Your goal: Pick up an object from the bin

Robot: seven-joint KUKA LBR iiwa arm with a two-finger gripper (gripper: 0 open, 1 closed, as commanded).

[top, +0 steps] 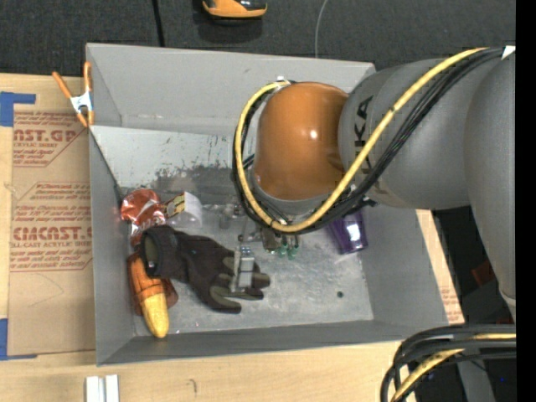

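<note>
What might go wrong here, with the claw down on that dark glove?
The gripper sits at the right-hand end of the dark glove, so it might catch only a fold and let it slip. The glove also lies against the orange-and-yellow toy, near a red wrapper; a lift might drag those along.

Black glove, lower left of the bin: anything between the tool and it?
Nothing visible. The tool is directly over the glove at its finger end. The orange-yellow toy and red wrapper lie beyond the glove's left side, and the purple object is off to the right.
</note>
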